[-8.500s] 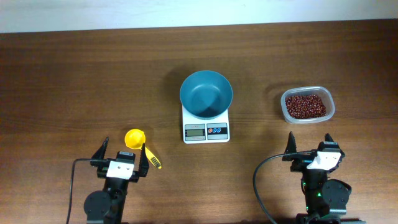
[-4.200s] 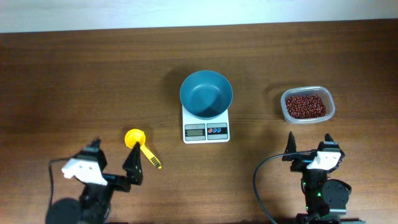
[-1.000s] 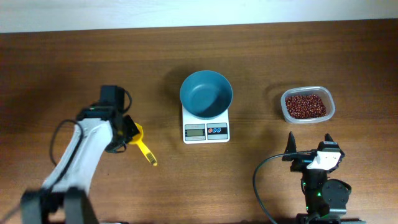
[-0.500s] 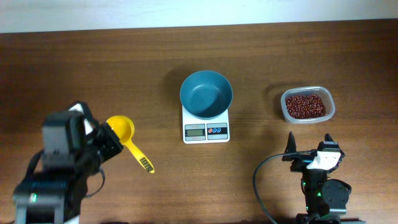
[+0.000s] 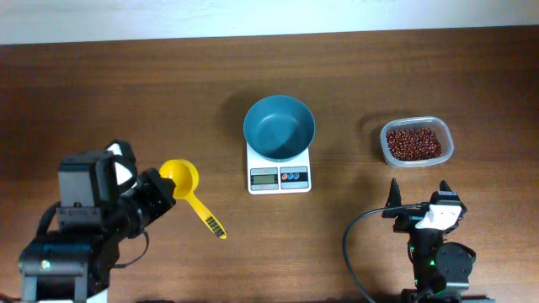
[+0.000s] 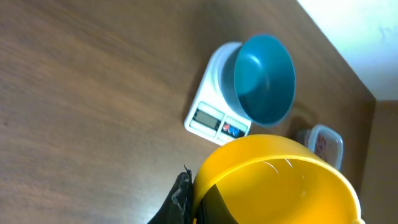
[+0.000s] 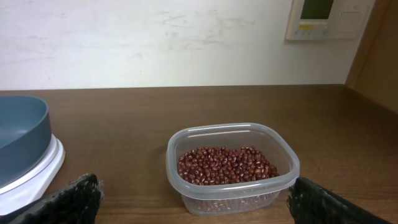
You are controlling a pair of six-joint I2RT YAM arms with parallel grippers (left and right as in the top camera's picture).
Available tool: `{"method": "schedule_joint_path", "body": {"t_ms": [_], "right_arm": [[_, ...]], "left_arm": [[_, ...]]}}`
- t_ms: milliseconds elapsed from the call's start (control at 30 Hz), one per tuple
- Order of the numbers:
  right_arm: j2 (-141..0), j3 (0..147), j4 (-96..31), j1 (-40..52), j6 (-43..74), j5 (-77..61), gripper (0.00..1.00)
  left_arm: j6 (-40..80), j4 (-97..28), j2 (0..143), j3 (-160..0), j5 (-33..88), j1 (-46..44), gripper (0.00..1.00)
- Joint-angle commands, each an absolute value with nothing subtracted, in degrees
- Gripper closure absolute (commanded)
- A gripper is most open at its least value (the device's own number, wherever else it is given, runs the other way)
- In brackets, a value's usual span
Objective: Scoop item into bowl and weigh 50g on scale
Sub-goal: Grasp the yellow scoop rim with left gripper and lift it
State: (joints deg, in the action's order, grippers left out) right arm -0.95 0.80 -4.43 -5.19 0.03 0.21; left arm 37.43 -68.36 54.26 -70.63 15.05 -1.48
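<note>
The dark red-brown beans (image 5: pixel 413 141) (image 7: pixel 227 165) fill a clear tub (image 5: pixel 447 148) (image 7: pixel 273 185) at the right. The teal bowl (image 5: pixel 279 126) (image 6: pixel 264 78) (image 7: pixel 18 134) stands on the white scale (image 5: pixel 280 177) (image 6: pixel 211 118) (image 7: pixel 31 177) at the table's middle. My left gripper (image 5: pixel 162 193) (image 6: pixel 191 190) is shut on a yellow scoop (image 5: pixel 180 175) (image 6: pixel 273 180), held above the table left of the scale; its handle (image 5: pixel 209 219) points down-right. My right gripper (image 5: pixel 418 194) (image 7: pixel 196 202) is open, just in front of the tub, with nothing between its fingers.
The dark wooden table (image 5: pixel 126 93) ends at a pale wall (image 7: pixel 155 37) behind the tub. A wall panel (image 7: pixel 326 18) hangs at the upper right in the right wrist view. The right arm's cable (image 5: pixel 349 244) loops on the table near the front edge.
My left arm has risen with the yellow scoop held in it; over the last half second the scoop shifted a little to the right. The right arm has not moved.
</note>
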Motion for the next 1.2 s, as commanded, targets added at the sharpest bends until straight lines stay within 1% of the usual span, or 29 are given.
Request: {"method": "schedule_joint_path", "body": {"t_ms": [0, 667, 800, 900, 1000, 1167], "right_arm": [[-0.80, 0.32, -4.58, -4.73, 0.21, 0.69, 0.01], [-0.80, 0.32, -4.58, -4.73, 0.21, 0.69, 0.01], [-0.80, 0.32, -4.58, -4.73, 0.23, 0.69, 0.01], [-0.80, 0.32, -4.58, -4.73, 0.21, 0.69, 0.01], [-0.80, 0.32, -4.58, -4.73, 0.21, 0.69, 0.01], [-0.80, 0.32, -4.58, -4.73, 0.21, 0.69, 0.01]], "left_arm": [[38.24, -70.22, 55.07, -71.18, 18.33, -1.39, 1.00], [42.87, -70.11, 55.00, -71.20, 26.09, -1.52, 1.00], [44.99, -68.27, 55.00, -71.20, 26.15, -3.40, 1.00], [47.46, -64.55, 55.00, -71.20, 26.09, -6.61, 1.00], [47.55, -62.39, 55.00, -71.20, 21.56, -9.87, 1.00], [47.53, -62.81, 55.00, -71.20, 12.12, -11.09, 1.00]]}}
